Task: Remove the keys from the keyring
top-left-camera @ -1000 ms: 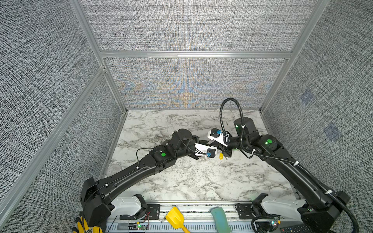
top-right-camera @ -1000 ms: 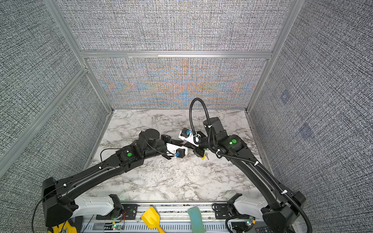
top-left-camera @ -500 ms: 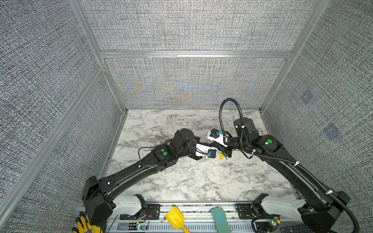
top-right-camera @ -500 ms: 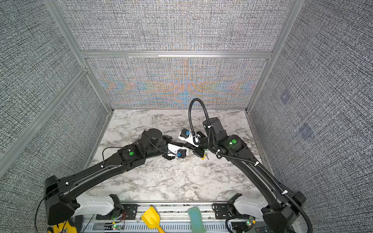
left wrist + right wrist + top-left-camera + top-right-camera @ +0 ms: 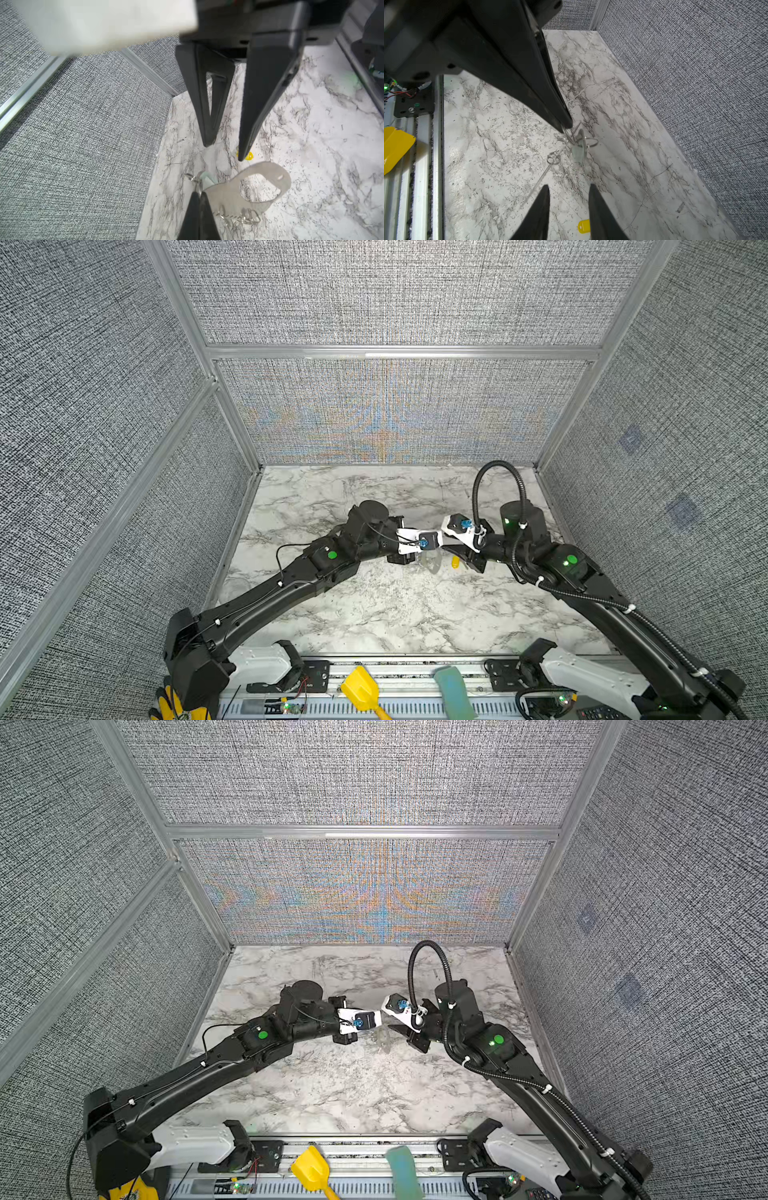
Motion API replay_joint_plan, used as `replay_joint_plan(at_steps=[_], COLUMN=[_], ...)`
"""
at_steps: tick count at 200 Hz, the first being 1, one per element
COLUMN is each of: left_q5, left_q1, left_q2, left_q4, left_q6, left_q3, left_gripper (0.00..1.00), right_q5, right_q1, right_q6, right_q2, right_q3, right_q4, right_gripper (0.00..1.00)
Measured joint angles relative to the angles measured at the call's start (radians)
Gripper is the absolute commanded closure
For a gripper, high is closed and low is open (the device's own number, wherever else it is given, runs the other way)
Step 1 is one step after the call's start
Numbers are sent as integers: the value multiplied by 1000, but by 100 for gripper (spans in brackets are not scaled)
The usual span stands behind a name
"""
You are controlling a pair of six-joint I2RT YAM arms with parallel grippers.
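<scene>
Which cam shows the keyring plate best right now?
Left wrist: the keyring shows face-on, oval cut-out clear, one edge pinched in the left gripper. Right wrist sees it only edge-on, a thin sliver. In both top views it is a small pale speck.

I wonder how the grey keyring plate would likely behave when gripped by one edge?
The keyring plate is probably stiff: held near one corner by the left gripper, it shows no bend. Being thin, it is likely light and may pivot in the jaws. Its wire rings would probably swing.
</scene>
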Motion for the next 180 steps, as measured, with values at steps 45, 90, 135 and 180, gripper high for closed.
replay_joint_plan(at_steps=[45, 90, 135, 180], left_q5=[103, 146, 153, 153], left_q1=[37, 49, 50, 56], left_q2=[-16, -16, -16, -13], left_q4=[64, 119, 156, 187], left_q6=[-92, -156, -193, -237], left_q3=[-30, -46, -60, -71], left_gripper=[100, 100, 100, 100], right_q5=[9, -37, -52, -45], right_q1=[0, 0, 0, 0], right_q6=[11, 49, 87, 113], right_q2=[2, 40, 53, 65], right_q3=[-24, -25, -35, -46], right_q4=[71, 134, 177, 210], right_gripper=[62, 61, 62, 84])
